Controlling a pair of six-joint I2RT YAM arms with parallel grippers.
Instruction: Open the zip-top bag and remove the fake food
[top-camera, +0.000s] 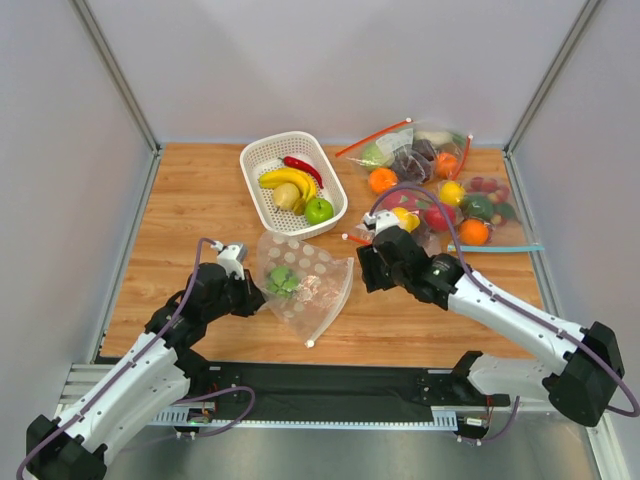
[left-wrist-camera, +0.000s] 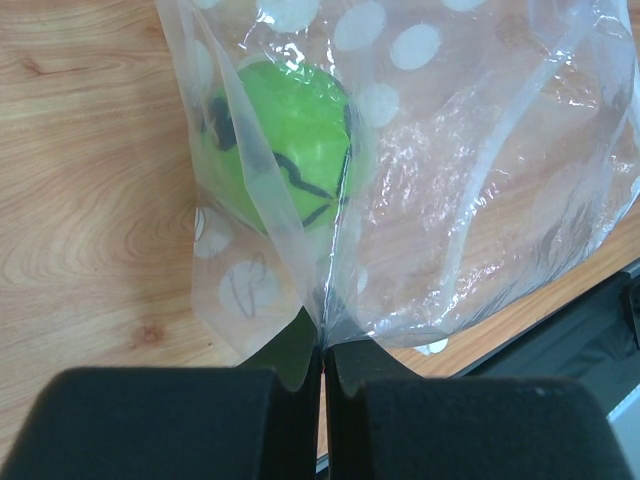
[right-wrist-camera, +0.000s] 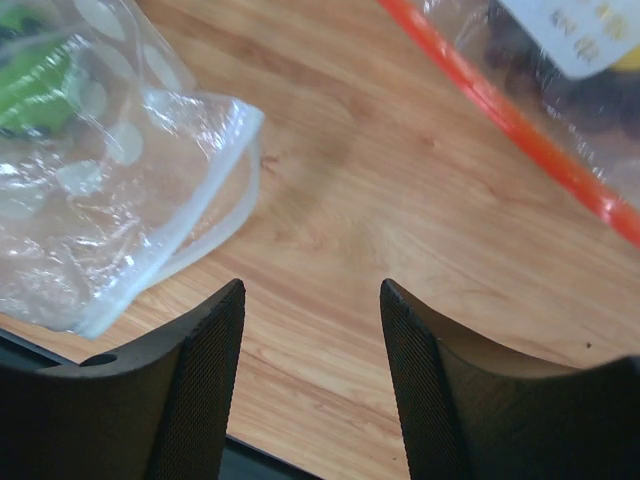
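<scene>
The left gripper (left-wrist-camera: 322, 365) pinches the edge of the zip-top bag (left-wrist-camera: 470, 200) tight, a piece of green fake food inside just ahead of its fingertips. The right gripper (right-wrist-camera: 312, 320) stands open and empty, the bag ahead to its left, apart.

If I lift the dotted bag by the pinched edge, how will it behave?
Likely floppy: the thin film of the zip-top bag wrinkles where the left fingers pinch it. The green fake food inside would probably roll to the low end and swing it.
</scene>
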